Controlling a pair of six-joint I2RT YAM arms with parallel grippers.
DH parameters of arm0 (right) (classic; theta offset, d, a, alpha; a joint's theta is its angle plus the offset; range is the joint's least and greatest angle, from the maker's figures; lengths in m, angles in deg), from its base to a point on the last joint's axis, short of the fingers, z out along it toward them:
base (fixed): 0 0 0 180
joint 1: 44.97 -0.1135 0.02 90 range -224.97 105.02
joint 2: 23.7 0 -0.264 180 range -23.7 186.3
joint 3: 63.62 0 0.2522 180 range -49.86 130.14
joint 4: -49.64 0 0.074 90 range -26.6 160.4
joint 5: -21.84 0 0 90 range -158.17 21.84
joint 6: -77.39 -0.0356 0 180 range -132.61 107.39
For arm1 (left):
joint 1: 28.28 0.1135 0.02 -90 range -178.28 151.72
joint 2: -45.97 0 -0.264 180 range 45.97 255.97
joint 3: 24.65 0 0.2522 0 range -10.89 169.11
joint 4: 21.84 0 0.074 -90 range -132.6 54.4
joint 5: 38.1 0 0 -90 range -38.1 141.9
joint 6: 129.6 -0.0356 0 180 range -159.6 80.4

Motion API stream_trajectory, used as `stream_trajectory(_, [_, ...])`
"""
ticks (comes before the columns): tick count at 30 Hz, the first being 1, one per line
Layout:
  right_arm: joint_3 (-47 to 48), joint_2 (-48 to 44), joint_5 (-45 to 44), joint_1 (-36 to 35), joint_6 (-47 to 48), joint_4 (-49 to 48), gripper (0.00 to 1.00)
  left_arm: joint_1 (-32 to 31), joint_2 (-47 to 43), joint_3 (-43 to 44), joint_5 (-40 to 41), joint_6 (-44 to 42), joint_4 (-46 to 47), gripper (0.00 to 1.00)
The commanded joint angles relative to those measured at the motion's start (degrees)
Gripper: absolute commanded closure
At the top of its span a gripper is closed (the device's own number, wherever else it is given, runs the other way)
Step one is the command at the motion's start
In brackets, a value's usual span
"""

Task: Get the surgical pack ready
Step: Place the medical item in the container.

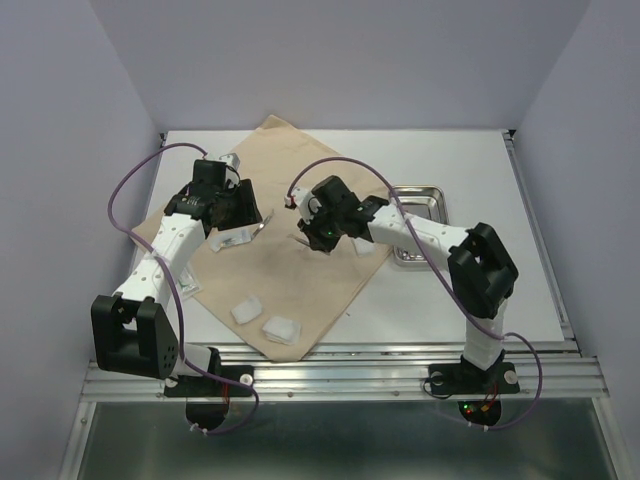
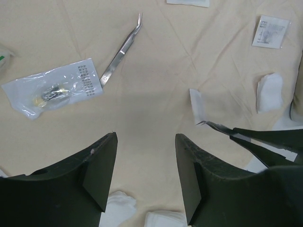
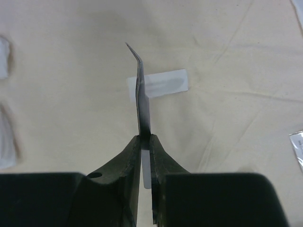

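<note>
One beige cloth [image 1: 300, 280]. One steel tray [image 1: 425, 208]. Two forceps [image 2: 122, 49], one lying loose, one up off the cloth. Three white gauze pads [image 1: 246, 310], two side by side, third apart. Two printed packets [image 2: 52, 90], one clear plastic, one small and white; another white edge cut off at top of left wrist view, kind unclear, not counted. One small white strip [image 3: 158, 84]. Two robot arms [image 1: 170, 245].

Left arm [image 1: 165, 250] reaching forward, left claw [image 2: 146, 142] spread open, right arm [image 1: 430, 235] bent inward, right claw [image 3: 146, 139] pinched on forceps [image 3: 142, 94]
</note>
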Motion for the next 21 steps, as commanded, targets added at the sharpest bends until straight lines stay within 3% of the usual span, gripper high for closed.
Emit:
stream_trajectory(1, [7.08,-0.2,7.15,1.52,-10.02,10.13,0.99,0.4,-2.47,0.09,-0.55,-0.65,0.74,0.37])
stream_trajectory(6, [8.49,-1.08,12.87,3.2,-12.94,13.03,0.99,0.4,-2.91,-0.17,-0.64,-0.74,0.75,0.37])
stream_trajectory(14, [2.88,-9.76,-0.56,7.84,-17.77,9.7,0.99,0.4,-3.71,-0.35,-0.46,-0.48,0.75,0.37])
stream_trajectory(21, [-11.17,-23.47,-9.89,20.59,-24.62,1.88,0.99,0.4,-3.09,0.35,-0.9,-0.39,0.74,0.37])
